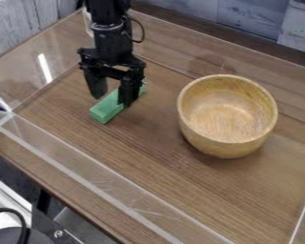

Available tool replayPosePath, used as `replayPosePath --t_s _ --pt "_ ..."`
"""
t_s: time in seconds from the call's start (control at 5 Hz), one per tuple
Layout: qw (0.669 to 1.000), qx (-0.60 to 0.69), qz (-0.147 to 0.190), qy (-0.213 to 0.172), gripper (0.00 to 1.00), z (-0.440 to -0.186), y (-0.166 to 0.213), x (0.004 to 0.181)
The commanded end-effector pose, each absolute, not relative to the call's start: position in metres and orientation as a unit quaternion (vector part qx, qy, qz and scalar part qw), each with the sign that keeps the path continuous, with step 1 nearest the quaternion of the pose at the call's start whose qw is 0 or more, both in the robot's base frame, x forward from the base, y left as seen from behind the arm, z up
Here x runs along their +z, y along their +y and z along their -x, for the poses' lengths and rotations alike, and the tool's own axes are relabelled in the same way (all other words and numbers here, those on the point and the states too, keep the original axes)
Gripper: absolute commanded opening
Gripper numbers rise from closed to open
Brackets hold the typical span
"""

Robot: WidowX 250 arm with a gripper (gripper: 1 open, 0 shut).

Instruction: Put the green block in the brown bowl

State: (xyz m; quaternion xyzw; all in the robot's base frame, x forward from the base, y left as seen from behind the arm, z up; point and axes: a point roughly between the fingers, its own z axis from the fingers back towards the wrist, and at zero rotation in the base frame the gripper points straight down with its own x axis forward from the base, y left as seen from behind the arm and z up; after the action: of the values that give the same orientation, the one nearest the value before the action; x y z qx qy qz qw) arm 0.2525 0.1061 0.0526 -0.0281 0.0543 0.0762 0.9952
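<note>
The green block [107, 110] lies flat on the wooden table, left of centre. My gripper [110, 92] points straight down over the block's far end, open, one finger on each side of that end. The fingertips hang close to the tabletop and the block's upper end is partly hidden behind the right finger [130, 91]. Whether the fingers touch the block I cannot tell. The brown bowl [228, 114] stands upright and empty to the right of the block, about a hand's width away.
A clear acrylic wall [66, 172] runs along the table's front and left edges. Bare wooden tabletop [155, 172] stretches in front of the block and bowl. Blue-and-white boxes [295, 24] sit beyond the table's far right corner.
</note>
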Motion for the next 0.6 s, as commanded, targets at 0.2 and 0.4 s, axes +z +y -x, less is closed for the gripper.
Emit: replayPosePath --t_s 0.2,0.4 --pt "0.997 0.078 0.019 0.010 1.00 -0.2618 0.1115 0.0780" --pt "0.997 0.076 0.021 0.005 1.00 -0.2616 0.1109 0.0810"
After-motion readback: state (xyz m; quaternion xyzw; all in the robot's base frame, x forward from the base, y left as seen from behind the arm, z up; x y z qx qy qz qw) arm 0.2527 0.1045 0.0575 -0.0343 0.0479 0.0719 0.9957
